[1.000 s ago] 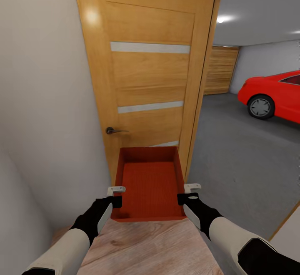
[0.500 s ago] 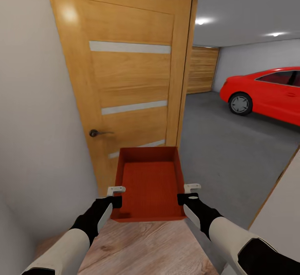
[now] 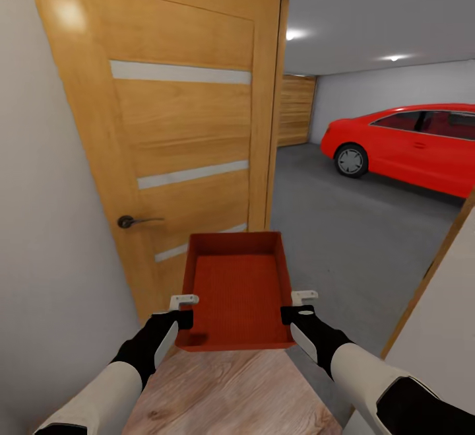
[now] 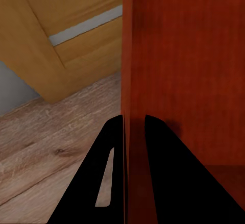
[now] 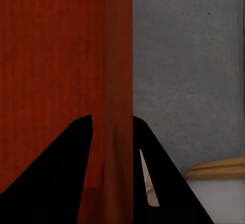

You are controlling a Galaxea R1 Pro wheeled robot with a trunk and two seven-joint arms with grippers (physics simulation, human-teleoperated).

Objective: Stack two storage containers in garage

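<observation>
I hold one orange-red storage container (image 3: 239, 286) level in front of me, open top up and empty. My left gripper (image 3: 183, 311) is shut on its left wall (image 4: 130, 55). My right gripper (image 3: 295, 307) is shut on its right wall (image 5: 118, 55). In both wrist views the dark fingers straddle the thin wall. Beyond the doorway lies the garage with its dark grey concrete floor (image 3: 343, 224). Light wood plank floor (image 3: 231, 389) is under me.
An orange-brown door (image 3: 171, 138) with frosted strips and a dark handle (image 3: 128, 221) stands open close on my left, just past the container. A red car (image 3: 409, 144) is parked in the garage at the right. A wooden door frame (image 3: 429, 270) and white wall edge my right side.
The view has swung right: door and handle slid left in the picture and more of the garage and car shows. The container and both grippers keep their place relative to me.
</observation>
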